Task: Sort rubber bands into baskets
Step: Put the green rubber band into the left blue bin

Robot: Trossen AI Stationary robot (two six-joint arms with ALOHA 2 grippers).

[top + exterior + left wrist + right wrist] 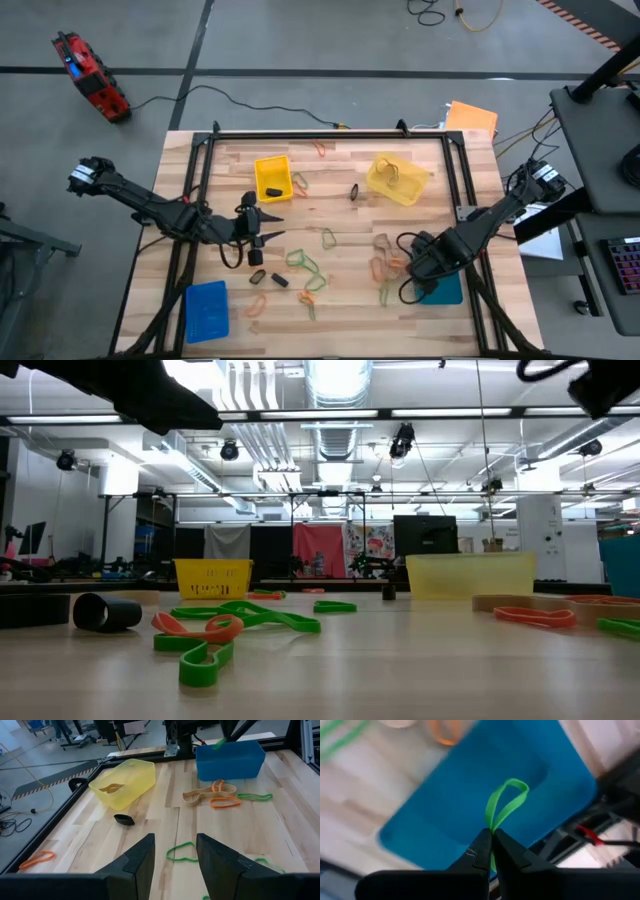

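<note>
Above the teal-blue basket (pixel 470 805), a green rubber band (pixel 506 805) stands pinched at its lower end between the closed fingertips of the right gripper (pixel 491 837), its free loop rising past the tips with the basket's floor behind it. The band's long axis runs on from the fingers, out over the basket, so to my eye the move ahead is a plain release: if the fingers part, the loop should fall inside the walls, provided it does not cling to a pad. From overhead, that right gripper (pixel 428 268) sits at the basket's (pixel 445 291) inner edge, and loose orange and tan bands (pixel 383 262) lie on the wood just beside the basket.

Well apart from that basket, toward the table's other side, the left gripper (pixel 262 232) waits with its fingers (pixel 141 865) partly spread and nothing between them. A green loop (pixel 181 851) lies on the table just ahead of those tips.
</note>
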